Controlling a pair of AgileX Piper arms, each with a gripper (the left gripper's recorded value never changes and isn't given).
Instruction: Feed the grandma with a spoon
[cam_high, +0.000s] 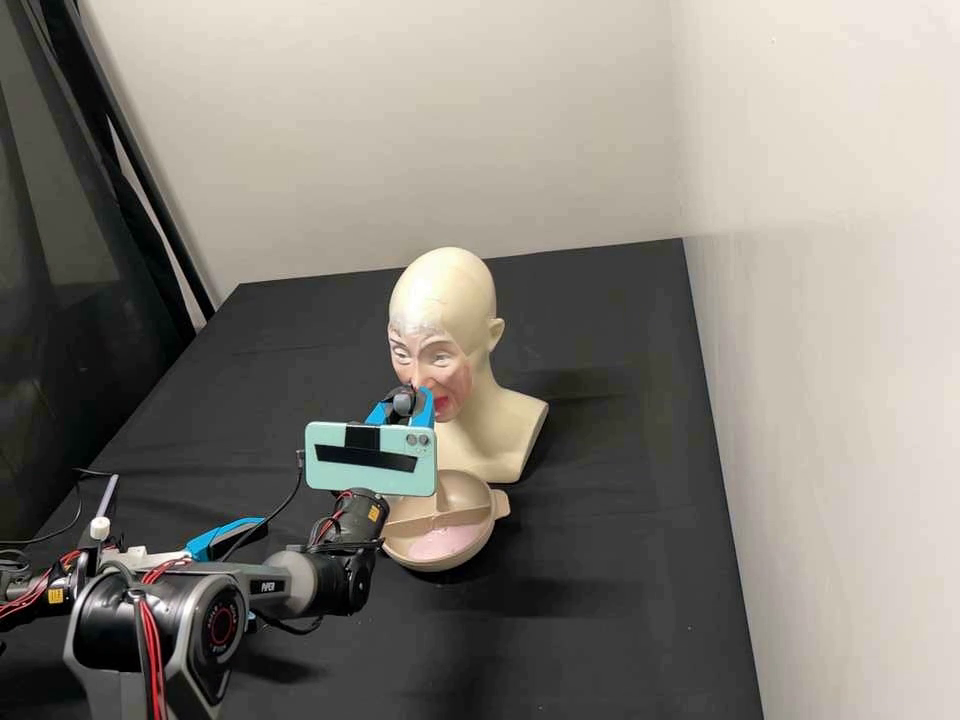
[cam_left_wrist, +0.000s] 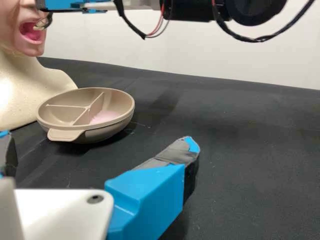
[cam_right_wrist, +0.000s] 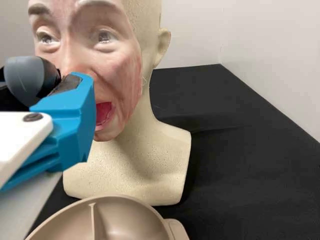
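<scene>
The grandma is a pale mannequin head (cam_high: 446, 322) with an open red mouth, standing mid-bench. My right gripper (cam_high: 405, 405) is raised right in front of that mouth and is shut on a grey-handled spoon (cam_right_wrist: 27, 77). The spoon's front end (cam_left_wrist: 44, 22) sits at the lips. A tan divided bowl (cam_high: 455, 520) with pink food rests on the bench just in front of the bust (cam_right_wrist: 135, 160). My left gripper (cam_left_wrist: 95, 150) lies low on the bench to the bowl's left, open, with nothing between its blue fingers (cam_left_wrist: 167, 167).
A teal phone (cam_high: 371, 457) is strapped across the right arm's wrist. White walls border the bench at the back and on the right. A dark frame (cam_high: 120, 180) stands along the left. The arm bases and their cables (cam_high: 150, 610) crowd the near left corner.
</scene>
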